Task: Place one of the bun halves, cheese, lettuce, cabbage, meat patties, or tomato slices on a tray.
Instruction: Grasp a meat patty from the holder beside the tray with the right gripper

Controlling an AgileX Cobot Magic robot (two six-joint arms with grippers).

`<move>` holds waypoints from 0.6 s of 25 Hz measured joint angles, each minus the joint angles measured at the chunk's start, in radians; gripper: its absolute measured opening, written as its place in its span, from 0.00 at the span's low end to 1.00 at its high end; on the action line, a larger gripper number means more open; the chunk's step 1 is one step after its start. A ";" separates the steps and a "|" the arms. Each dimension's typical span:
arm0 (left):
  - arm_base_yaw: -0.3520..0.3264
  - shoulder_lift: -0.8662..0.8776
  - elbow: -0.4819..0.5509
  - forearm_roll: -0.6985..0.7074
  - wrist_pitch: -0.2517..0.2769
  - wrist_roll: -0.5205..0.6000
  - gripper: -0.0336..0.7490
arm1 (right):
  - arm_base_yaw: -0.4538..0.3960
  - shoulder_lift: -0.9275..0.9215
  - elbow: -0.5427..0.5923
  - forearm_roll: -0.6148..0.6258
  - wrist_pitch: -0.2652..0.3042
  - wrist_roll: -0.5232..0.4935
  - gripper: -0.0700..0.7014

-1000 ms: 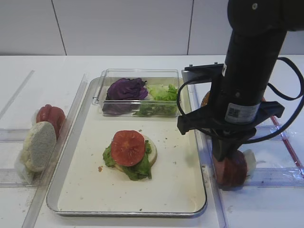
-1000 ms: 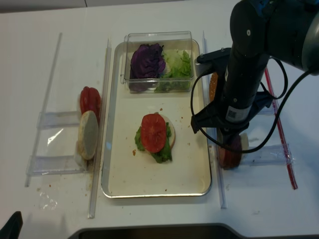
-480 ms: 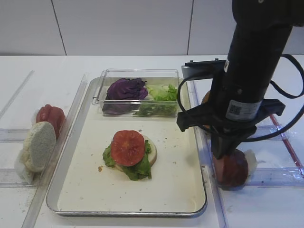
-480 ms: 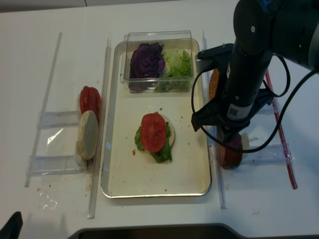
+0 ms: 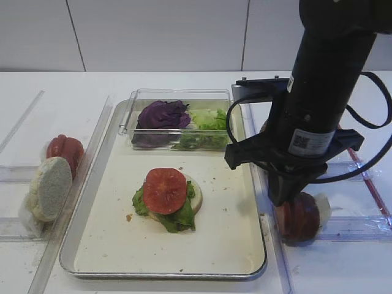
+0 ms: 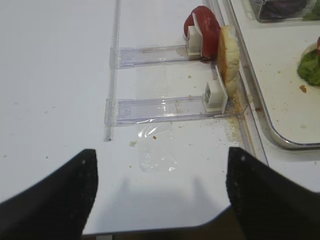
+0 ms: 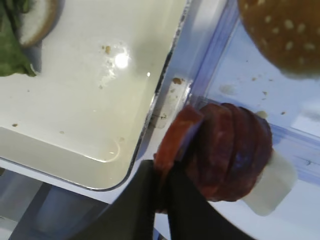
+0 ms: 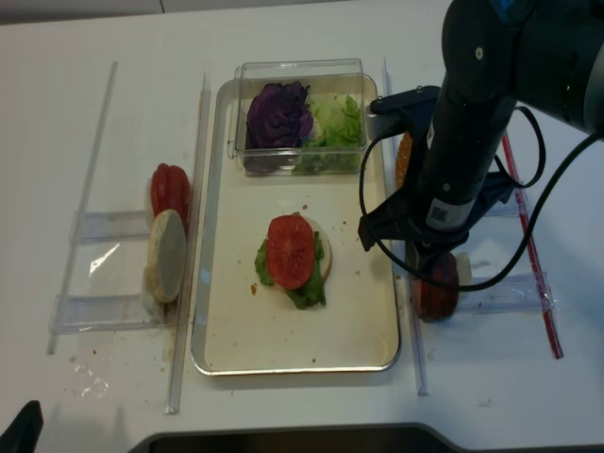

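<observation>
Patties [image 5: 298, 218]: a row standing on edge in a clear rack right of the tray [image 5: 92, 245], directly under the right gripper [image 5: 278, 199]; the arm hides the fingertips.
On the tray: tomato slice [image 5: 165, 190] over lettuce [image 5: 174, 217] on a bun half; clear box [image 5: 177, 95] at the far end with cabbage [image 5: 162, 114] and green leaves. Left of the tray: a pale bun half [image 5: 50, 188] on edge, more tomato slices [image 5: 65, 149] behind it.

Right wrist: right gripper [image 7: 161, 192] fingers [image 7: 185, 210] pinched shut on the nearest patty [image 7: 175, 137], which tilts away from the other patties [image 7: 235, 150]. A white block [image 7: 267, 182] backs the row. Sesame bun [image 7: 282, 32] beyond; tray corner [image 7: 135, 165] just beside.

Left wrist: left gripper [image 6: 160, 190] fingers [image 6: 52, 192] spread wide, holding nothing, above bare table [image 6: 50, 75], well apart from the bun half [image 6: 229, 60] and tomato slices [image 6: 202, 30].

Second high view: right gripper [image 8: 427, 274] above patties [image 8: 438, 288], off the tray [image 8: 217, 349].
</observation>
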 joint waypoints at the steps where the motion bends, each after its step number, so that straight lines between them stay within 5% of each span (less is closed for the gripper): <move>1: 0.000 0.000 0.000 0.000 0.000 0.000 0.67 | 0.000 0.000 0.000 0.006 0.000 -0.005 0.19; 15: 0.000 0.000 0.000 0.000 0.000 -0.004 0.67 | 0.000 -0.036 0.000 0.022 0.000 -0.018 0.19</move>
